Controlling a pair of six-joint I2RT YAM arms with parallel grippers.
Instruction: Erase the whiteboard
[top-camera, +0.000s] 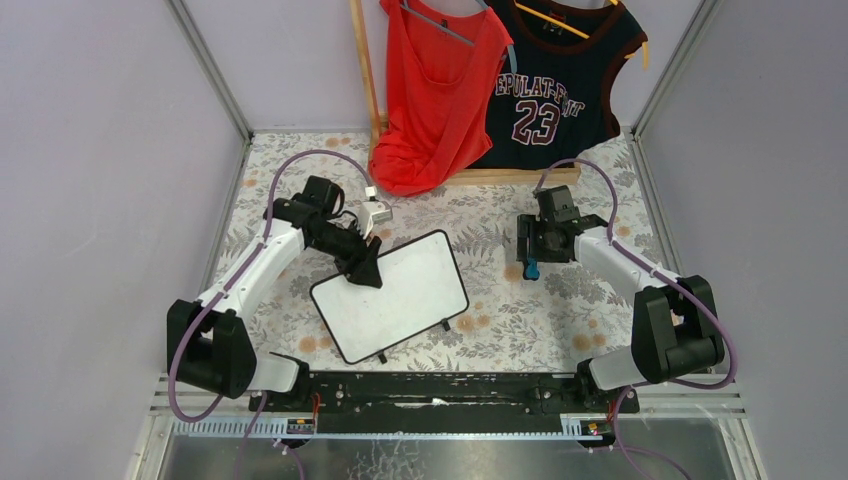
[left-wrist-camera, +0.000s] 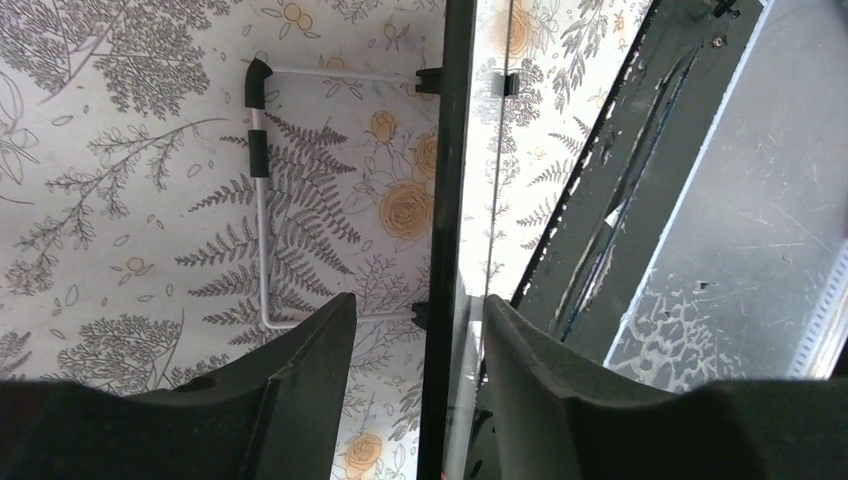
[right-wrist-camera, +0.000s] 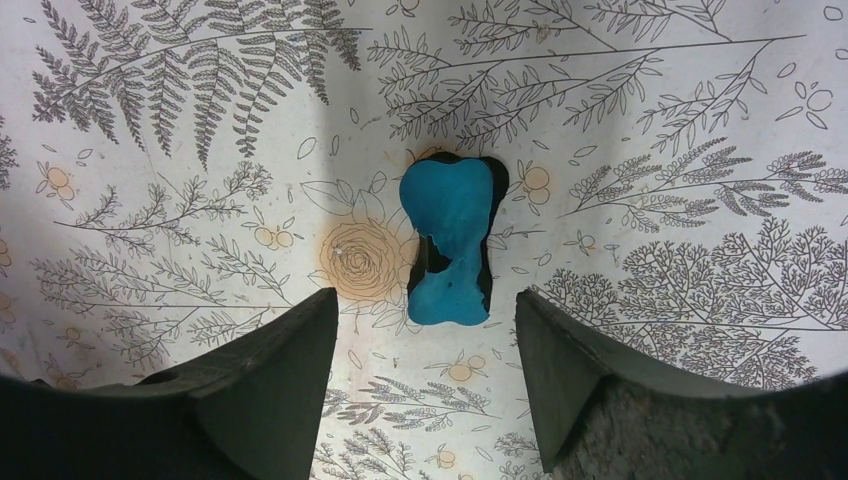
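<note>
The whiteboard lies skewed on the floral table, left of centre, and its white face looks blank. My left gripper is at its upper-left edge. In the left wrist view the board's black frame edge runs between the fingers of my left gripper, which stand apart on either side of it. The board's white wire stand shows beneath. A blue eraser lies on the table right of the board. My right gripper is open and empty just above the eraser.
A red top and a black "23" jersey hang on a wooden rack at the back. A black rail runs along the near edge between the arm bases. Walls close in on the left and right.
</note>
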